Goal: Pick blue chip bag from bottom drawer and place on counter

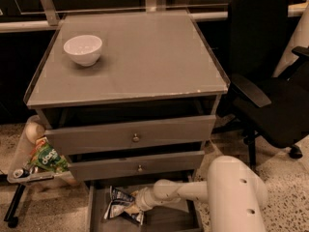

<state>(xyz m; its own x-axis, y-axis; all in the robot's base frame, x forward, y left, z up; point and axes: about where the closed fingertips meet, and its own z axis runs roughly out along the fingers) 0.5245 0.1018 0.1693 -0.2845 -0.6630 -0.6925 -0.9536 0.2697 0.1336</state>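
The blue chip bag (pixel 118 203) lies crinkled in the open bottom drawer (pixel 166 220), at its left side. My white arm reaches down into the drawer from the right, and the gripper (pixel 133 206) is right at the bag's right edge, partly over it. The counter (pixel 145 57) is the broad grey top of the cabinet above.
A white bowl (pixel 83 49) stands at the counter's back left. Two knobbed drawers (pixel 135 138) sit slightly pulled out above the bottom drawer. A green snack bag (pixel 48 159) lies on a small tray at the left. A black office chair (pixel 270 81) stands at the right.
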